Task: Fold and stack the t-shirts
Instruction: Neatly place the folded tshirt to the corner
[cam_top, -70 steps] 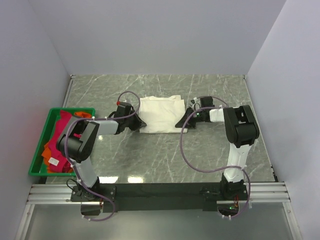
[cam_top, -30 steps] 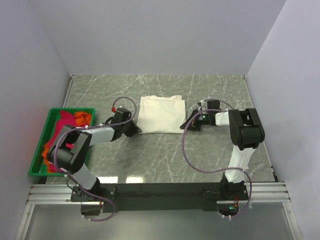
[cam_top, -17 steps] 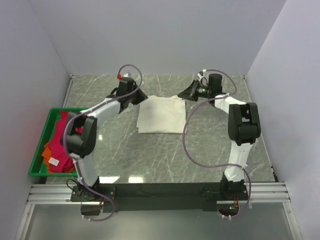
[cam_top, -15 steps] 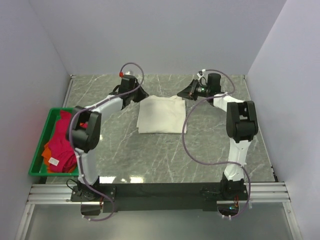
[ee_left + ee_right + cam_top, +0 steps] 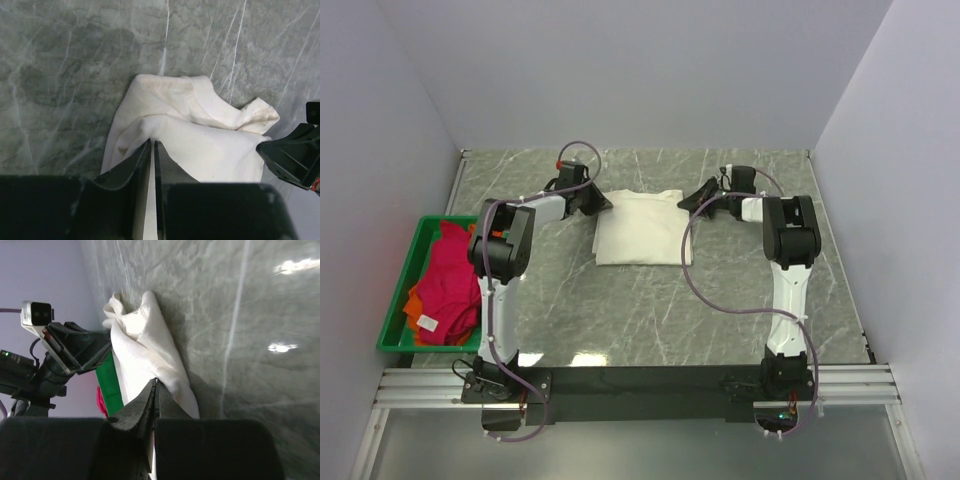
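the green crate point(image 5: 440, 219) sat at the table's point(image 5: 720, 300) left edge. it held a crimson-pink t-shirt point(image 5: 445, 280) heaped over an orange t-shirt point(image 5: 420, 318), of which only scraps showed along the near-left side.

the left arm point(image 5: 500, 250) rose from its base, bent at the elbow beside the crate and reached far and rightward. the left gripper point(image 5: 590, 200) was low at the far-left corner of the cream t-shirt point(image 5: 638, 230). in the wrist view its jaws stood almost together, a thin slit between them with cream cloth showing through. whether they pinched any cloth could not be told.

the cream t-shirt lay folded in the middle of the table, flat at its near edge. its far edge was bunched, and the collar sat rumpled between the two grippers.

the right gripper point(image 5: 698, 200) was at the shirt's far-right corner, jaws fully closed, tips at a raised fold. whether cloth was caught between them was unclear. the right arm point(image 5: 785, 235) stood tall from its base and bent leftward toward the shirt.

each wrist camera's own dark fingers hid the near part of the cloth.
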`<state>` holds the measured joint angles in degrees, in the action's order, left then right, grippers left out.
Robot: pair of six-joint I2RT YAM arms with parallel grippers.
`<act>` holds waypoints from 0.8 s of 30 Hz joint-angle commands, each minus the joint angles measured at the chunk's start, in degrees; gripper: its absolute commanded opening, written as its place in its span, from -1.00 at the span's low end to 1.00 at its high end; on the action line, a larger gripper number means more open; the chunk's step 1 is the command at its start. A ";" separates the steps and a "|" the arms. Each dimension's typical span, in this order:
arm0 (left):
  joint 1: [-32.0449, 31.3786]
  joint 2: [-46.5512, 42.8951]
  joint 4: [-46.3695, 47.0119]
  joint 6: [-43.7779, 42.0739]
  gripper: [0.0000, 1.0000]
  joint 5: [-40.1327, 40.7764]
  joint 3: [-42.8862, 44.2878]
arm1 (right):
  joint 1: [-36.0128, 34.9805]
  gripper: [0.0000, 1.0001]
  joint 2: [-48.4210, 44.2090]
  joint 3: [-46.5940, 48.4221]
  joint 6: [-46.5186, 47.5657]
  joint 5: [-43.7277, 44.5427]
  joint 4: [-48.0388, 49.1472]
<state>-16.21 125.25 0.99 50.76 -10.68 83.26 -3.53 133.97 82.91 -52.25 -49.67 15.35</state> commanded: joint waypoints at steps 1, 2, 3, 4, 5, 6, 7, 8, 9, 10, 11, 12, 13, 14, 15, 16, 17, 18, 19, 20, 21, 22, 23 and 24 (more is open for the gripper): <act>1.00 -1.49 -1.52 -0.75 -0.66 0.22 -2.66 | 1.07 -0.97 -2.74 1.55 0.56 0.81 0.92; 1.00 -3.94 -1.43 -1.10 -0.64 0.04 -3.02 | 0.98 -0.96 -3.88 1.72 3.18 0.98 -0.49; 1.00 -5.27 -1.52 -1.37 -0.61 -0.13 -3.54 | 1.07 -0.93 -5.29 1.99 4.86 1.33 -4.16; 1.00 -6.67 -2.22 -1.80 -0.55 0.13 -3.72 | 1.16 -0.90 -8.17 2.16 6.70 2.29 -6.19; 1.00 -9.64 -2.75 -2.59 -0.50 0.30 -3.72 | 1.07 -0.79 -9.77 2.34 10.38 2.73 -8.39; 1.00 -11.33 -3.45 -2.95 -0.44 0.65 -3.90 | 0.98 -0.72 -11.44 2.17 12.24 3.43 -10.67; 1.00 -13.09 -5.11 -3.39 -0.26 1.53 -4.07 | 0.98 -0.64 -14.67 1.99 14.09 4.22 -14.87; 1.00 -16.50 -5.82 -4.09 -0.16 1.88 -4.42 | 1.07 -0.45 -16.36 1.64 17.67 6.41 -17.52; 1.00 -18.18 -6.87 -4.35 -0.06 2.15 -4.95 | 0.89 -0.36 -17.85 0.85 19.45 7.47 -22.16; 1.00 -19.94 -8.97 -4.88 0.13 2.59 -5.04 | 0.81 -0.28 -20.74 0.41 21.21 8.79 -24.56; 1.00 -23.53 -10.38 -6.19 0.21 3.55 -5.39 | 0.54 -0.14 -22.07 -0.12 24.18 12.28 -26.85; 1.00 -25.30 -11.70 -6.90 0.32 4.17 -5.83 | 0.54 -0.07 -23.22 -1.43 25.43 13.88 -30.78; 1.00 -27.15 -14.76 -7.78 0.54 4.96 -6.01 | 0.28 -0.02 -25.23 -2.22 26.49 15.73 -32.30; 1.00 -30.82 -16.01 -9.79 0.66 7.05 -6.27 | -0.07 0.10 -26.30 -3.19 27.72 18.62 -33.62; 1.00 -32.77 -17.15 -10.94 0.90 8.38 -7.14 | -0.25 0.13 -27.70 -5.02 28.25 19.69 -35.38; 1.00 -34.70 -18.65 -11.99 0.98 10.05 -7.59 | -0.42 0.15 -28.23 -5.91 28.60 20.31 -35.92; 1.09 -38.81 -20.66 -14.09 0.99 10.50 -8.11 | -0.86 0.17 -28.76 -6.71 29.04 20.92 -36.53; 1.26 -40.94 -21.64 -15.16 0.99 14.50 -9.60 | -1.21 0.17 -29.12 -7.84 29.39 22.50 -37.67; 1.35 -42.97 -22.26 -16.04 0.99 16.02 -10.57 | -1.48 0.18 -29.47 -8.38 29.66 23.21 -38.03; 1.44 -47.25 -22.61 -17.70 0.99 17.52 -11.54 | -1.83 0.18 -29.64 -8.82 30.01 24.00 -38.29; 1.62 -49.47 -23.22 -18.41 0.99 19.53 -13.72 | -2.61 0.18 -29.65 -9.43 30.19 24.53 -38.47; 1.70 -51.58 -23.14 -19.12 0.99 22.69 -15.13 | -2.88 0.18 -29.30 -9.61 30.28 24.88 -38.64; 1.88 -55.86 -22.97 -20.69 0.99 24.11 -16.54 | -3.23 0.18 -29.03 -9.61 30.36 25.06 -38.73; 2.14 -57.99 -22.18 -21.75 0.99 24.91 -19.60 | -3.85 0.18 -28.16 -9.53 30.36 25.32 -39.17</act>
<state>-14.87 72.84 -18.28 35.00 6.15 68.62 -5.87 105.30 73.67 -24.25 -27.83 -20.36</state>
